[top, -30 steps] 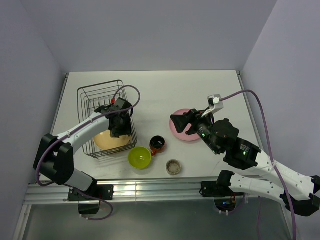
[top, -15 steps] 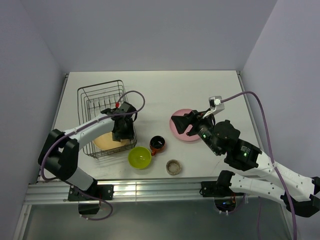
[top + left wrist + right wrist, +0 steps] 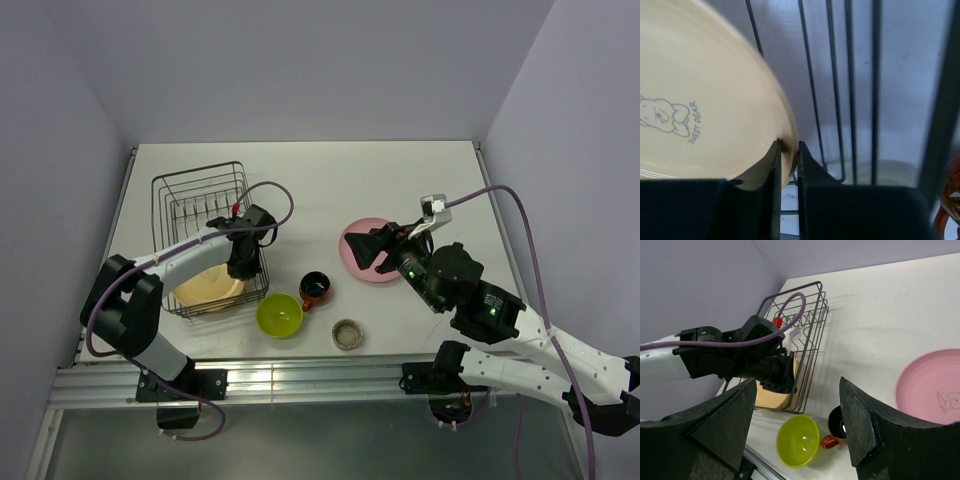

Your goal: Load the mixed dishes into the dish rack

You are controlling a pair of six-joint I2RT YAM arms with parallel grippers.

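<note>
left tool [image 3: 788,148]: pinching yellow-orange plate [image 3: 705,90] rim | right tool [image 3: 797,382]: spread wide

A white tabletop [image 3: 400,170] fills the middle of the overhead view, matte and faintly scuffed. A plain lilac-grey back wall [image 3: 300,60] rises at twelve o'clock. Matching side walls stand at nine o'clock [image 3: 50,200] and three o'clock [image 3: 580,150]. At six o'clock a ribbed aluminium rail [image 3: 310,381] runs along the table's near edge, with a dull grey floor [image 3: 320,445] below it.
</note>
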